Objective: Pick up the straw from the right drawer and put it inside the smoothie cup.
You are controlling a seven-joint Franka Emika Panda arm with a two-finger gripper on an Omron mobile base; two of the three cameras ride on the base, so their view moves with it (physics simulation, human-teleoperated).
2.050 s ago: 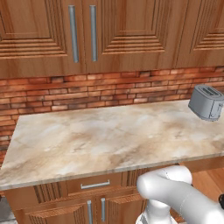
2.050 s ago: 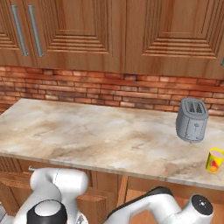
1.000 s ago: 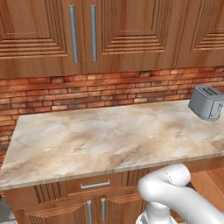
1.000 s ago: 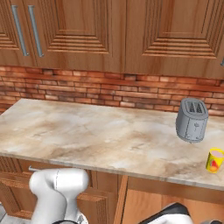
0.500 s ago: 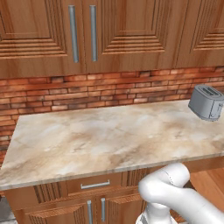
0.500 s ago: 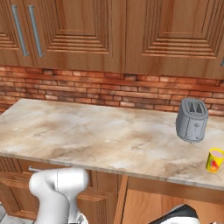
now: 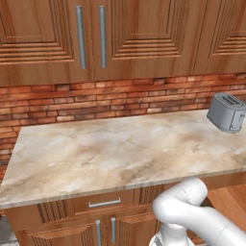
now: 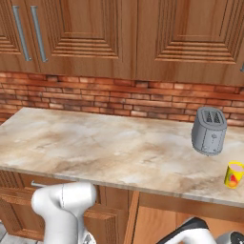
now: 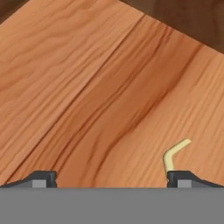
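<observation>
In the hand view my gripper is open and hangs close over the reddish-brown wooden floor of the right drawer. The straw, pale yellow with a bent end, lies on that floor just above my right fingertip. Nothing is between the fingers. The smoothie cup, small and yellow with a red mark, stands on the counter's right end near the front edge. My white arm reaches down below the counter edge.
A grey toaster stands on the marble counter behind the cup, also the toaster at the right. Closed wooden wall cabinets hang above a brick backsplash. A closed left drawer sits under the counter.
The arm's far links have sunk lower at the bottom of the right base view. Toaster, cup and counter have stayed put.
</observation>
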